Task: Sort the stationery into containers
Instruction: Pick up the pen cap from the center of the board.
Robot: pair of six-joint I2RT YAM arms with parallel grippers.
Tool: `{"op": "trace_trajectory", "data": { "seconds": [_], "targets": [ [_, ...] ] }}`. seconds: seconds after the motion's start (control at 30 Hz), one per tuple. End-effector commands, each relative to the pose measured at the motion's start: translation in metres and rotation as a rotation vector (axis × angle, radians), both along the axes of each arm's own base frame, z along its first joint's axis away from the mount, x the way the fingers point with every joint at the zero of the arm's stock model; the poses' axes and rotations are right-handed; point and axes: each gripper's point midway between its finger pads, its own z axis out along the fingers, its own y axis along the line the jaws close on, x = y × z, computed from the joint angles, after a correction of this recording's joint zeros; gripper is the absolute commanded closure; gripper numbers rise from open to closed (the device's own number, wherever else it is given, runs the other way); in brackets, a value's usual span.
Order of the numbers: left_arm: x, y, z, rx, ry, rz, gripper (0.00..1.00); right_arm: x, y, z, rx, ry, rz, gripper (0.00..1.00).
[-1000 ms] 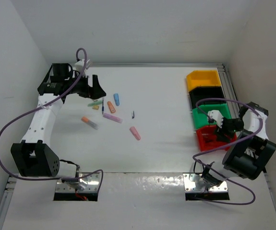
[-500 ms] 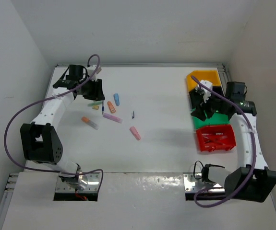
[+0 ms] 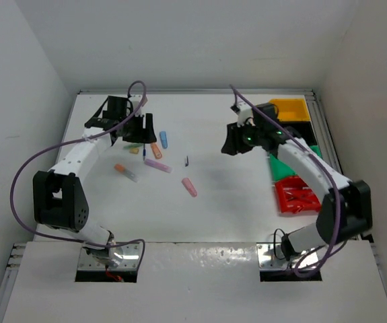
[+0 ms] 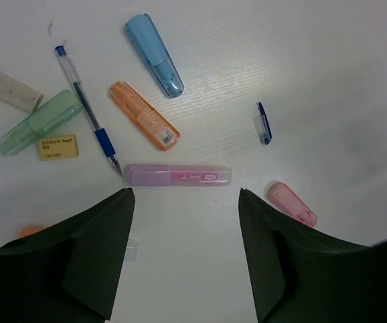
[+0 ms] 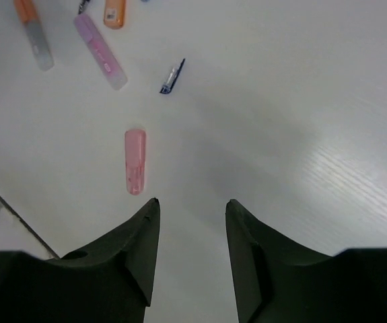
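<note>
White table (image 3: pixel 233 195), walls on three sides; left gripper (image 4: pixel 186 195) fingers spread, empty, over the stationery cluster far left; lilac marker (image 4: pixel 178 175) just ahead of it; right gripper (image 5: pixel 192 205) spread, empty, mid-table; pink marker (image 5: pixel 134 161) nearby; yellow bin (image 3: pixel 293 110) and red bin (image 3: pixel 301 196) along right edge.

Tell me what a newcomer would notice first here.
Pastel stationery, like the lilac marker and pink marker, lies scattered left of centre on the white table. Bins from the yellow bin to the red bin line its right edge. The left arm and right arm reach over it, jaws open and empty.
</note>
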Motion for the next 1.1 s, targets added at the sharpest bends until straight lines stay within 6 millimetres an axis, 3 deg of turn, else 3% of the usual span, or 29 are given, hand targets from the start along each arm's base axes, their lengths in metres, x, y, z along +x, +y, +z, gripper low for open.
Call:
{"op": "trace_trajectory", "data": {
  "seconds": [0.0,0.03,0.07,0.1,0.17,0.2,0.23,0.43,0.47,0.7,1.07],
  "targets": [
    [0.011,0.017,0.033,-0.038,-0.113,0.106,0.28,0.043,0.045,0.021,0.022,-0.033,-0.156,0.56],
    [0.009,0.022,0.040,-0.055,-0.124,0.125,0.25,0.050,0.048,0.012,-0.017,-0.031,-0.192,0.55],
    [0.009,0.026,0.043,-0.060,-0.129,0.135,0.24,0.050,0.068,-0.006,-0.040,-0.009,-0.179,0.55],
    [0.008,0.033,0.048,-0.063,-0.138,0.152,0.24,0.056,0.077,-0.005,-0.047,-0.024,-0.181,0.54],
    [0.005,0.039,0.050,-0.064,-0.136,0.161,0.23,0.061,0.093,-0.028,-0.103,-0.014,-0.214,0.53],
    [0.004,0.044,0.052,-0.064,-0.140,0.168,0.23,0.068,0.100,-0.028,-0.104,-0.019,-0.228,0.53],
    [0.000,0.046,0.050,-0.063,-0.125,0.172,0.23,0.069,0.105,-0.047,-0.139,0.009,-0.253,0.53],
    [-0.011,0.049,0.047,-0.082,-0.100,0.158,0.23,0.077,0.129,-0.073,-0.171,0.040,-0.282,0.48],
    [-0.011,0.060,0.046,-0.083,-0.099,0.186,0.23,0.078,0.129,-0.077,-0.179,0.038,-0.287,0.47],
    [-0.016,0.065,0.040,-0.078,-0.112,0.174,0.23,0.079,0.144,-0.115,-0.207,0.086,-0.264,0.47],
    [-0.021,0.075,0.027,-0.078,-0.087,0.175,0.23,0.074,0.158,-0.136,-0.211,0.124,-0.236,0.49]
  ]
}}
